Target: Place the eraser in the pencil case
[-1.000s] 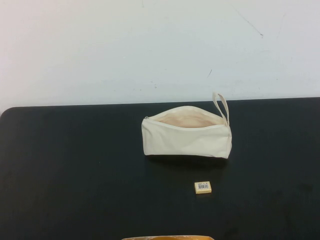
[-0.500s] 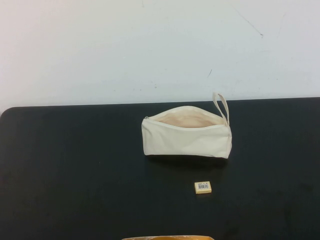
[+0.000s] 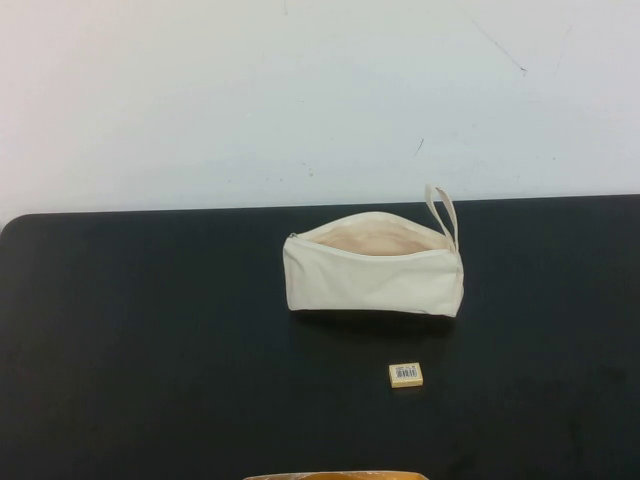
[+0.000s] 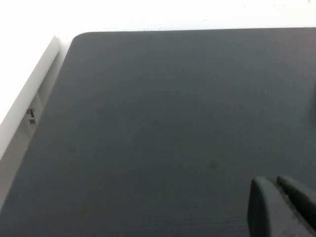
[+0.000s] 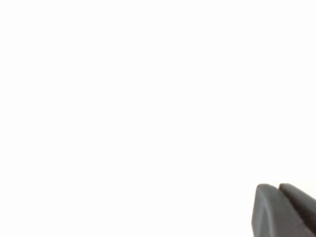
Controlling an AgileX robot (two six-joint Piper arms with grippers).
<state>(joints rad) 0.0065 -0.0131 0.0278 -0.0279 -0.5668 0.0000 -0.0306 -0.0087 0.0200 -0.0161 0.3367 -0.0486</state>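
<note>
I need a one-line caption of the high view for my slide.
Open pencil case on black table, eraser lying apart in front; neither gripper in view.

Neither arm appears in the high view; the left dark grey end effector (image 4: 279, 207) shows in its wrist view's lower right corner, fingers pressed together; the right dark grey end effector (image 5: 281, 210) likewise, fingers together.

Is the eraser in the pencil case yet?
Not yet. The pencil case already stands unzipped, but the eraser lies on the black table in front of it, apart. Nothing is in hand: the left gripper and right gripper are shut, away from both. Picking up and dropping in remain.
</note>
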